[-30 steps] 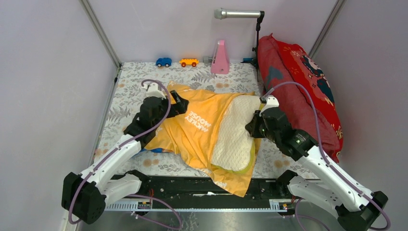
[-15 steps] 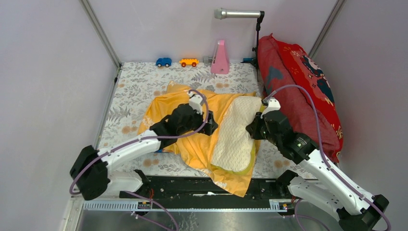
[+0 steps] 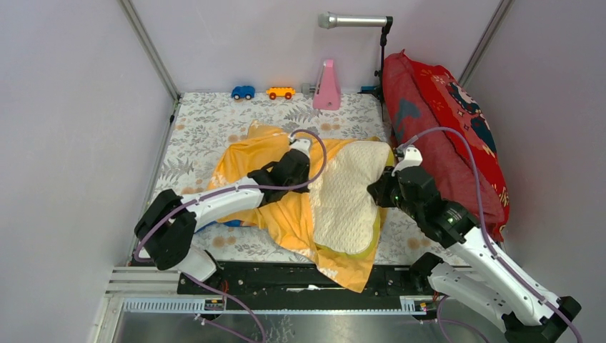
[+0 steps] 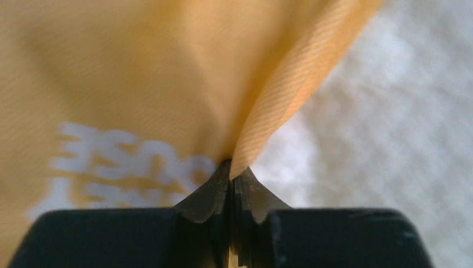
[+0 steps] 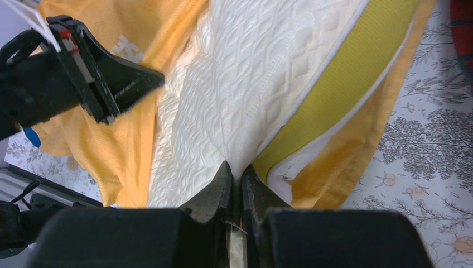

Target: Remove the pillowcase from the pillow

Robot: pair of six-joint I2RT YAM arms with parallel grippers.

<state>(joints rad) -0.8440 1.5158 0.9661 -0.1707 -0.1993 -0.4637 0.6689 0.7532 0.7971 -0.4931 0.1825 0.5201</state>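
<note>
Pinching a thin fold of the pillowcase [image 4: 139, 84] on the counter [image 3: 207, 121], the left fingers [image 4: 230, 170] are risking slipping off while the right fingers [image 5: 237, 170] are clamping the half-bared pillow [image 5: 240, 84] by a shallow bite.

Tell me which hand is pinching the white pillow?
The right hand, closed on the quilted white pillow; the left hand pinches a fold of the orange pillowcase instead.

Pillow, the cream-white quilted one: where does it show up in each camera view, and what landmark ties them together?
Top external: cream-white quilted pillow, centre-right.
Left wrist: pillow, blurred, right side.
Right wrist: pillow, upper centre.
Shared landmark: orange-yellow fabric pillowcase, bordering the pillow's left side in every view.
</note>
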